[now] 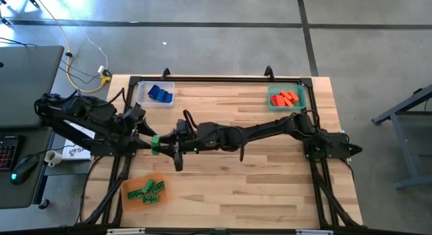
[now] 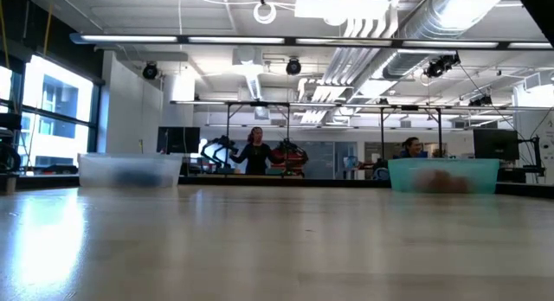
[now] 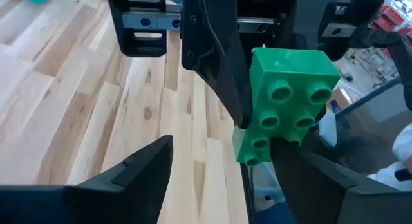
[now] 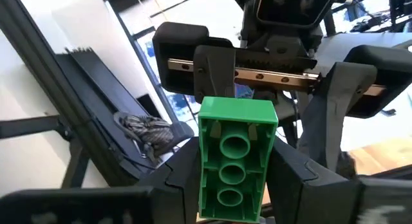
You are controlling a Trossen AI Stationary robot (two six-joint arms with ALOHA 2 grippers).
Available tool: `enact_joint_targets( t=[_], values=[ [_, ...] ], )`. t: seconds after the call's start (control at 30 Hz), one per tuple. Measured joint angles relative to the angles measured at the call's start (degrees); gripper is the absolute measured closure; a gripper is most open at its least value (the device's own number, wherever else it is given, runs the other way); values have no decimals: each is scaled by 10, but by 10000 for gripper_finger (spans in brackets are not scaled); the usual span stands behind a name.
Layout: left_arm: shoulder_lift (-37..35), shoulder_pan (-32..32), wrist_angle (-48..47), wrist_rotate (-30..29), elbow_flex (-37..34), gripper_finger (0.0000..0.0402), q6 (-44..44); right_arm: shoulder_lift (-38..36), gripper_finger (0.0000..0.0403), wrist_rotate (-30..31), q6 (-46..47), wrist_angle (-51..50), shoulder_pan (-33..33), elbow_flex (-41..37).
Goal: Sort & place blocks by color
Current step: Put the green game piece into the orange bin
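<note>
- Currently at hand-over: green block (image 4: pixel 235 158) held above left side of tabletop, clamped in right tool (image 4: pixel 233 185).
- Left tool (image 3: pixel 219 166) spread wide, straddling the same block, not yet closed.
- Next, by judgement: close left tool, release right, carry to orange tray (image 1: pixel 128 196) of green blocks (image 1: pixel 150 190).
- Blue blocks (image 1: pixel 160 94) and red-orange blocks (image 1: pixel 285 98) already binned.

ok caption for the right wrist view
Right hand holds a green block up to the open left hand.
</note>
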Motion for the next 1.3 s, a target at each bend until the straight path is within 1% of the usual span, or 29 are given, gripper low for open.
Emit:
enact_joint_targets(
  t=[0.13,0.27,0.43,0.57,0.73,0.87,1.1,1.2,1.3],
  values=[
    [-29,0,1,5,0,149,1,1,293,20,-10,-23,5,10],
    [-60,0,3,21,0,149,-1,3,293,26,-8,-22,4,10],
    [-76,0,4,8,1,149,-14,3,293,26,-3,-13,0,10],
    [-66,0,5,-2,1,149,-6,3,293,27,11,-6,-5,10],
    [-31,0,9,-2,1,149,5,3,293,28,11,-2,-9,10],
    [-5,0,39,-1,1,149,22,3,293,36,21,2,-10,10],
    [20,0,45,-34,1,150,26,3,293,35,21,9,-10,10],
    [24,0,44,-36,1,165,26,3,293,32,22,11,-10,10],
    [23,0,44,-31,1,200,31,3,289,30,22,8,-10,10]
  ],
)
